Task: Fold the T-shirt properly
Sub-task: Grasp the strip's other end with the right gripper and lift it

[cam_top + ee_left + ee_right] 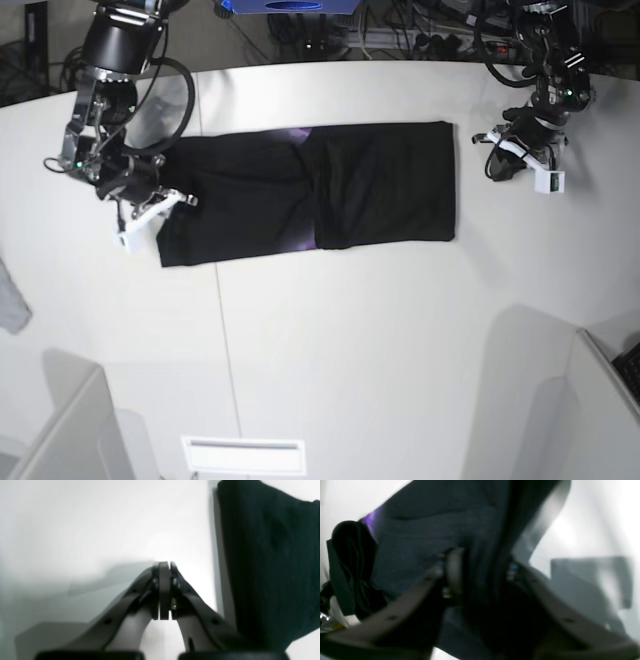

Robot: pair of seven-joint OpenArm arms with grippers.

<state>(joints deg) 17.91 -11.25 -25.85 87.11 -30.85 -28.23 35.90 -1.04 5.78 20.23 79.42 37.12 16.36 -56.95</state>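
White table (350,340): right claw (480,575) closing on blurred T-shirt (310,195); left claw (165,566) together.

One T-shirt (310,192), black, lying on one white tabletop (330,340). Two robot arms, one at the far left, one at the far right. One grey cloth scrap (12,300) at the left edge.

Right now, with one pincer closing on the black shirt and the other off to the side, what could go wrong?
1. The right pincer has black T-shirt cloth bunched between its jaws, perhaps several layers; pulling could drag the earlier fold out of shape.
2. The left pincer is shut beside the shirt's other end, holding nothing, so that end is free to slide on the smooth white table.
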